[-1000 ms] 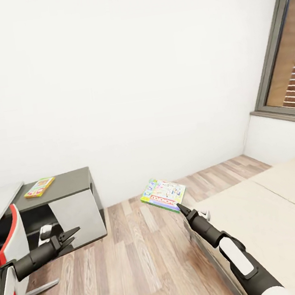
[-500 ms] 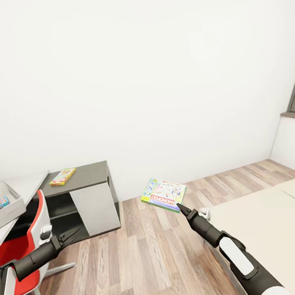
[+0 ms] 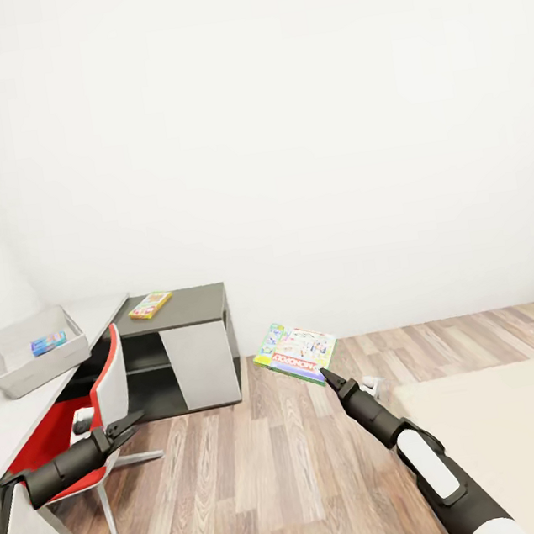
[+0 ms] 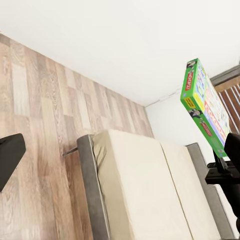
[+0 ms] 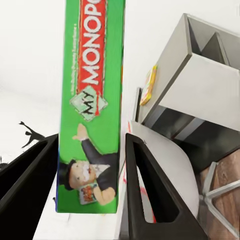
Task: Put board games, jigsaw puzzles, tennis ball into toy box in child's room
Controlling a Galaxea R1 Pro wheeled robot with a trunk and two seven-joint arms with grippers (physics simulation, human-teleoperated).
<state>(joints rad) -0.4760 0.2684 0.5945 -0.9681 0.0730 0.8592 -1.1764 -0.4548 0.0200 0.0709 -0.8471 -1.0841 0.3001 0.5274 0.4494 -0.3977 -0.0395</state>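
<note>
A board game point(image 3: 296, 354) is held out over the floor point(image 3: 244, 465) in the right gripper point(image 3: 325, 375), the bed point(image 3: 510, 428) lying at the near right. At the far left a toy box point(image 3: 32, 351) is set on the table point(image 3: 16, 413), with a chair point(image 3: 92, 410) tucked beside it. Farther right, a second board game point(image 3: 151, 304) is laid on the cabinet top point(image 3: 187, 299).

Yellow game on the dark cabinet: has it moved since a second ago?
No. The yellow game lies at the same spot on the cabinet; both slid right together in the head view because the camera turned.

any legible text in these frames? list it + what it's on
"MY MONOP": green edge of the board game clamped in the right pincer; the rest is cut off by the frame.
Red logo on its pale face: too blurred to read.
Box on the dark cabinet and item in the toy box: print too small.
</note>
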